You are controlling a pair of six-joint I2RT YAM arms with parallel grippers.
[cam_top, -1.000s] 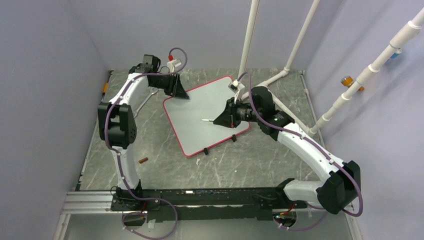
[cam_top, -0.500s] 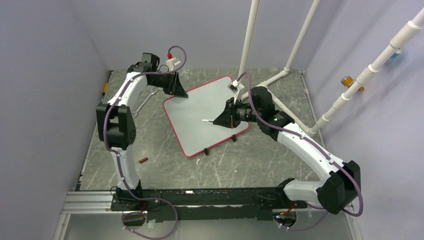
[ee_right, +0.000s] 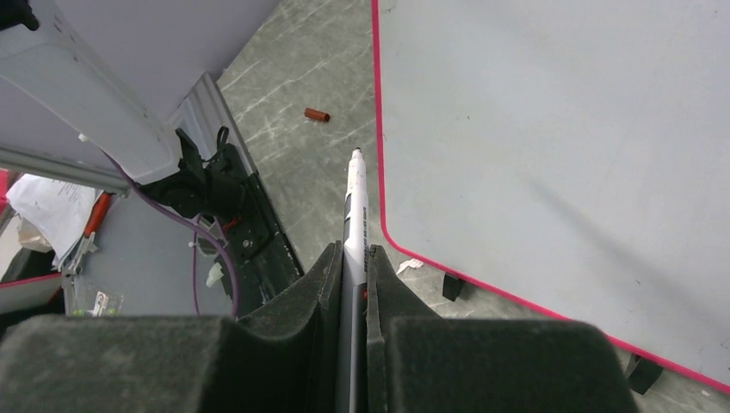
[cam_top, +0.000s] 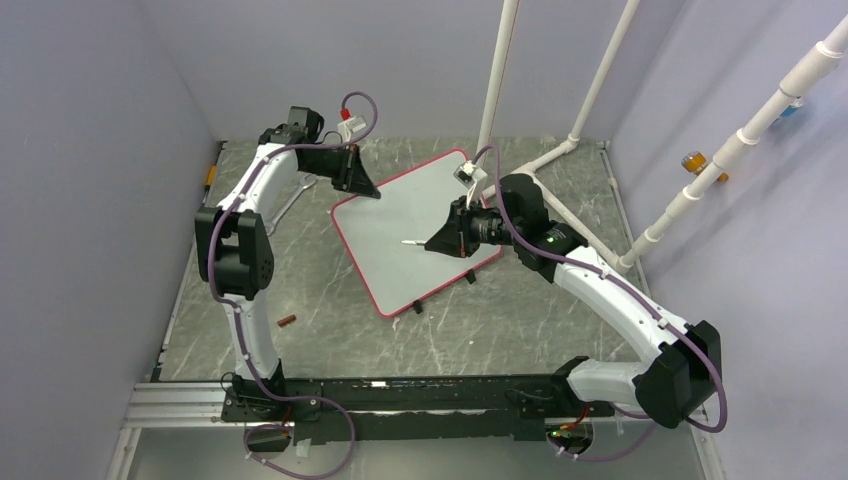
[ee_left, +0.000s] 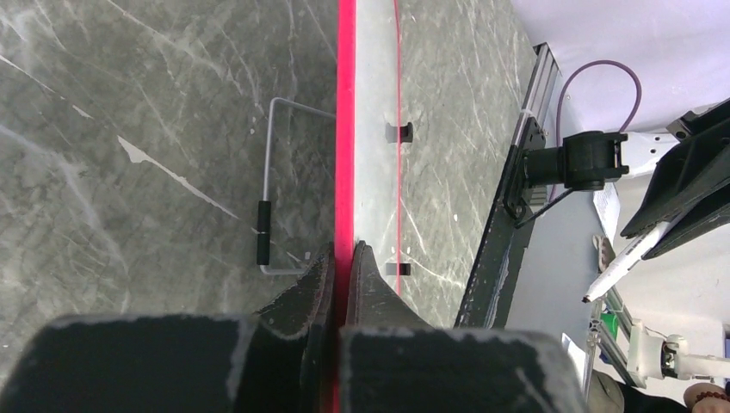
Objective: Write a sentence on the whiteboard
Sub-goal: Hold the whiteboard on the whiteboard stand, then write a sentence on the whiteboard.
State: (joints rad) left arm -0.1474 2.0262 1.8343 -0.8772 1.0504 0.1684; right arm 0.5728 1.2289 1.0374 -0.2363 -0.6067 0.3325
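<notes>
The grey marbled surface carries the whiteboard, which stands tilted and skewed between the two tools, its raised edge in the left tool and its pale face spreading out beneath the right tool. The left wrist view shows the left tool clenched on the board's thin red frame, one finger on each side of the rim, so the board appears pinned for writing. The right tool is clamped on a white marker that sticks out ahead of its fingers. From above, the marker points across the middle of the board, but the tip looks held off the face and no contact can be confirmed. A bent wire bracket with a black sleeve props the board up from behind. The board's two small black feet sit on the edge nearest the right tool's arm. A small red-brown cap lies well behind the left tool, toward the arm bases. No stroke of the sentence shows anywhere on the board, so the task looks barely begun: the cap is off, the marker gripped and the board steadied, and all of the writing remains.
</notes>
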